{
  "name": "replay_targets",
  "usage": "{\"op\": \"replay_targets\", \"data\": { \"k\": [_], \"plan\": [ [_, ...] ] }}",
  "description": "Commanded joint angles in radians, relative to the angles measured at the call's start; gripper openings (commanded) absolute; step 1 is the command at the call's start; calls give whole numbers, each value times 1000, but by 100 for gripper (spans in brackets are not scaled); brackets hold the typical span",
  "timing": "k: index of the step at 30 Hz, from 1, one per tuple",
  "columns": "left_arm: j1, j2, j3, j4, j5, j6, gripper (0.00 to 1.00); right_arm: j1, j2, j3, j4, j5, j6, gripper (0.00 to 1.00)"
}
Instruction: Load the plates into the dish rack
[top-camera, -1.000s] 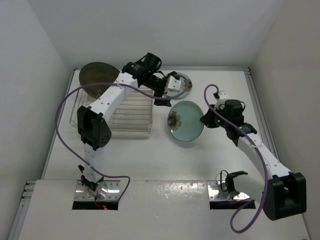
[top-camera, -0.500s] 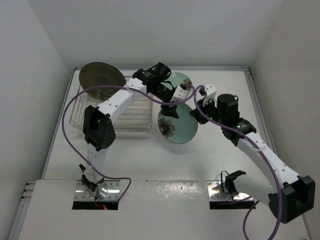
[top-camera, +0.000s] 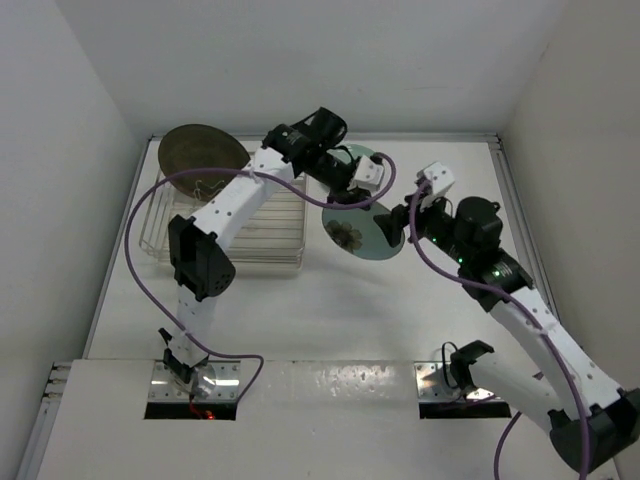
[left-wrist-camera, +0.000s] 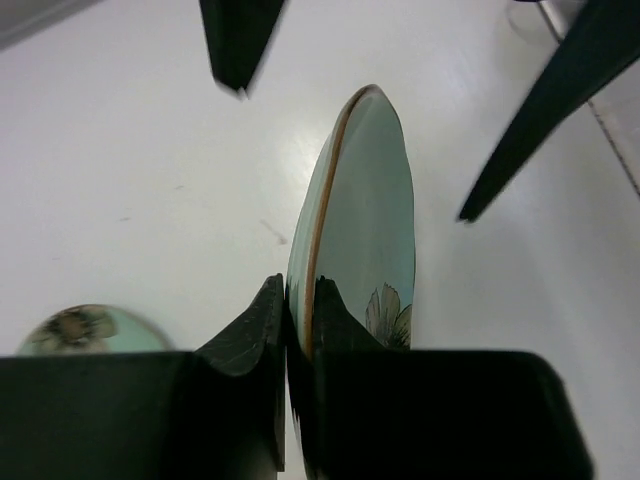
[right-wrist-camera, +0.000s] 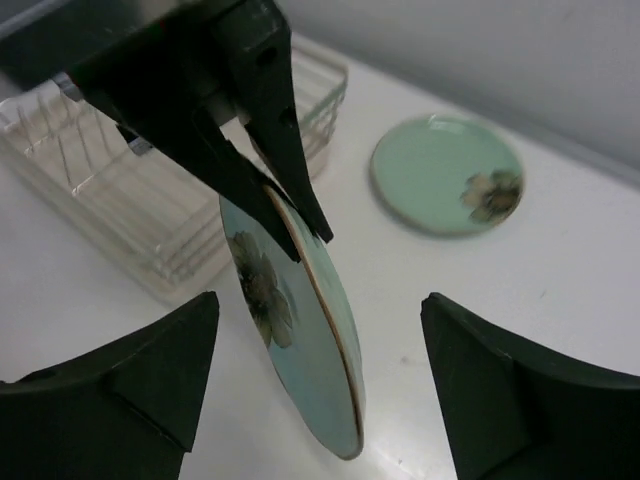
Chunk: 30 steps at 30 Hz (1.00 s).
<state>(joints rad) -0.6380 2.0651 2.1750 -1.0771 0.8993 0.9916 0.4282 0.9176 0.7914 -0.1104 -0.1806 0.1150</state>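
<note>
A mint-green plate (top-camera: 352, 232) with a dark flower hangs on edge above the table, just right of the dish rack (top-camera: 262, 232). My left gripper (top-camera: 347, 203) is shut on its upper rim; the left wrist view shows both fingers (left-wrist-camera: 255, 325) pinching the plate (left-wrist-camera: 365, 225). My right gripper (top-camera: 398, 218) stands open around the same plate (right-wrist-camera: 300, 330), its fingers (right-wrist-camera: 135, 370) apart from it on either side. A second mint-green plate (top-camera: 362, 160) lies flat behind. The dark brown plate (top-camera: 203, 152) leans at the rack's far left end.
The wire rack (right-wrist-camera: 140, 185) sits on a clear tray left of the held plate. The flat mint plate (right-wrist-camera: 448, 175) lies near the back wall. White walls close in the table on three sides. Purple cables loop off both arms.
My left gripper came over and shut on the plate's rim. My right gripper, which was holding the plate, opened and let it go. The plate moved slightly up and towards the back wall.
</note>
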Motion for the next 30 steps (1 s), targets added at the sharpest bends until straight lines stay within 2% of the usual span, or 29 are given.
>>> {"op": "replay_targets", "data": {
  "k": [1,2,5,11,15,18,25,30],
  "plan": [
    [12,-60,143,34,0,7,0,1,-120,26,175,104,3,83],
    [24,-81,164,34,-17,27,0,-2,-132,23,176,140,-3,90],
    [67,-131,244,34,-91,56,0,0,-184,34,169,211,-63,95],
    [196,-209,342,-44,-204,195,0,0,-223,63,123,268,-140,97],
    [358,-266,342,-110,-252,335,0,-3,-197,65,121,268,-140,97],
    [472,-306,342,-145,-234,393,0,-6,-165,63,146,241,-133,97],
    [662,-358,183,-190,-208,505,0,-3,-100,68,187,187,-123,98],
    [738,-349,62,-179,-177,605,0,-6,-88,65,193,188,-92,98]
  ]
}}
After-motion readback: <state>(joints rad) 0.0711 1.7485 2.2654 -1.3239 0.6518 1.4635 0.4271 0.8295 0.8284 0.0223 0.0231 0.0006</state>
